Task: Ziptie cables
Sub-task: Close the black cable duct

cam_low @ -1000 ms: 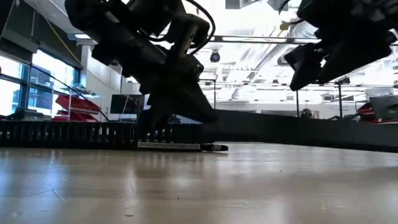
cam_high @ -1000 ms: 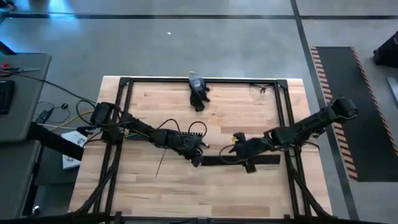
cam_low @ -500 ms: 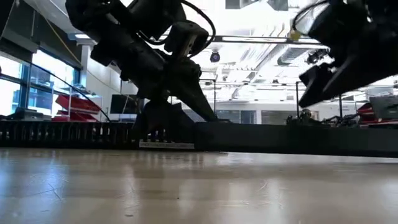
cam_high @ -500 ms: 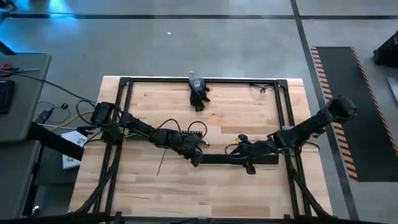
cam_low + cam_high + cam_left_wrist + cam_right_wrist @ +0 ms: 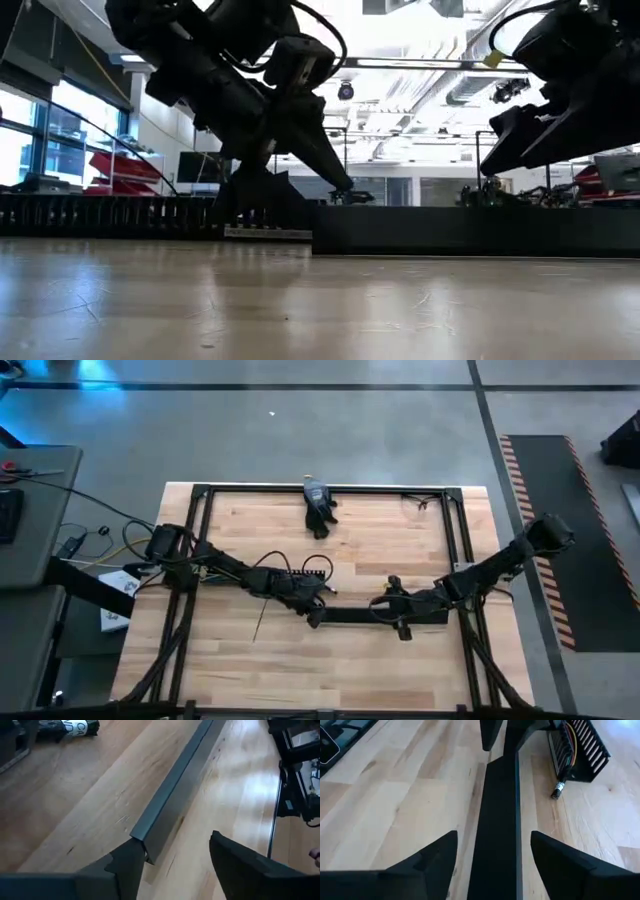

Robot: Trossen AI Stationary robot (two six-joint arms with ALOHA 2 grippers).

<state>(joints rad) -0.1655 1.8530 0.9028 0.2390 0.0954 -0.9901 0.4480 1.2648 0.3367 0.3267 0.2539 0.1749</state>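
Observation:
A flat black lid strip (image 5: 420,616) lies along the table's middle. My left gripper (image 5: 315,616) stands open at the strip's left end (image 5: 146,851). My right gripper (image 5: 494,834) is open over the strip's middle (image 5: 497,810), one finger on each side and apart from it. Beyond the strip lies the black comb-edged duct (image 5: 582,747), with a few coloured cables (image 5: 567,740) showing inside it. My left gripper comes at the strip slanting down from the table's left. The strip's left end (image 5: 146,851) lies right beside one finger (image 5: 127,865). I cannot tell whether they touch. The strip rests on the table.
A black bundle with a white label (image 5: 318,508) lies at the far edge. A thin straight dark strip (image 5: 258,622) lies near my left arm. Black frame rails (image 5: 200,490) run round the tabletop. A small plug end (image 5: 557,790) sticks out by the duct.
My left gripper has opened and let go of the strip's left end, which has come down from its raised tilt onto the table. My right gripper has shifted slightly right and lower, still above the strip's middle.

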